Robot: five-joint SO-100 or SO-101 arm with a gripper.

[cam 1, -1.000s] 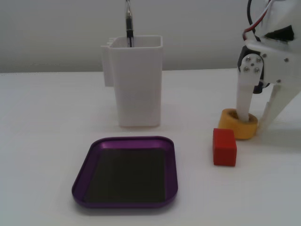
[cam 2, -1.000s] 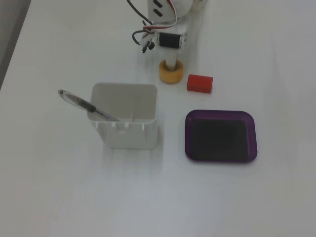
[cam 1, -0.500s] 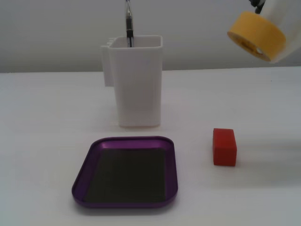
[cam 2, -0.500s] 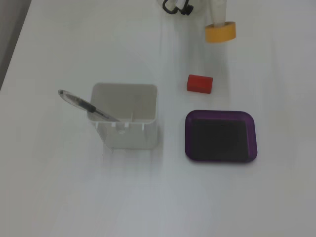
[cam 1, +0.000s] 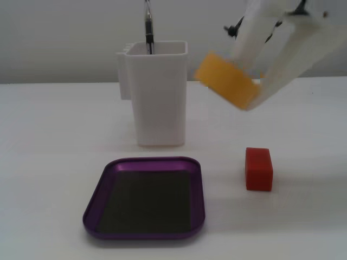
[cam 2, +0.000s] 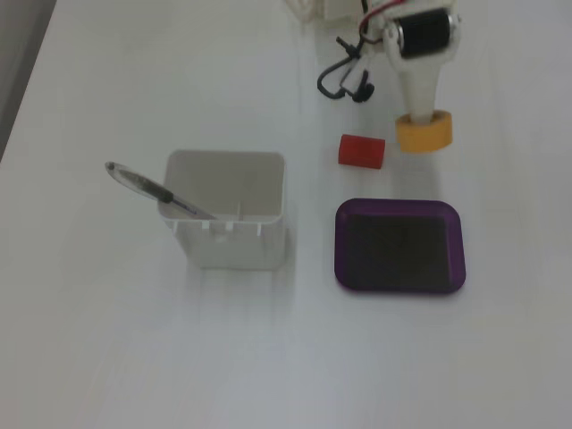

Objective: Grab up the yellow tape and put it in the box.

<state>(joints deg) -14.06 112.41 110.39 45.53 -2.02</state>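
Hand [cam 1: 246, 89] closed on the yellow tape [cam 1: 226, 79], roll pinched between the white fingers and held tilted in the air, clear of the counter [cam 1: 54, 135]. In a fixed view the tape sits at the lower tip of the hand, up and to the right of the white container [cam 1: 157, 97] and above the red block [cam 1: 258, 169]. In another fixed view, from above, the yellow tape [cam 2: 424, 131] shows just under the hand [cam 2: 422, 112], right of the red block [cam 2: 361, 150] and beyond the far rim of the box [cam 2: 399, 207]. Box [cam 1: 145, 165] lies flat on the counter, purple rim, dark floor, nothing in it. Pen [cam 2: 156, 190] leans in the white container [cam 2: 228, 237]. Tape and box well apart in both fixed views.
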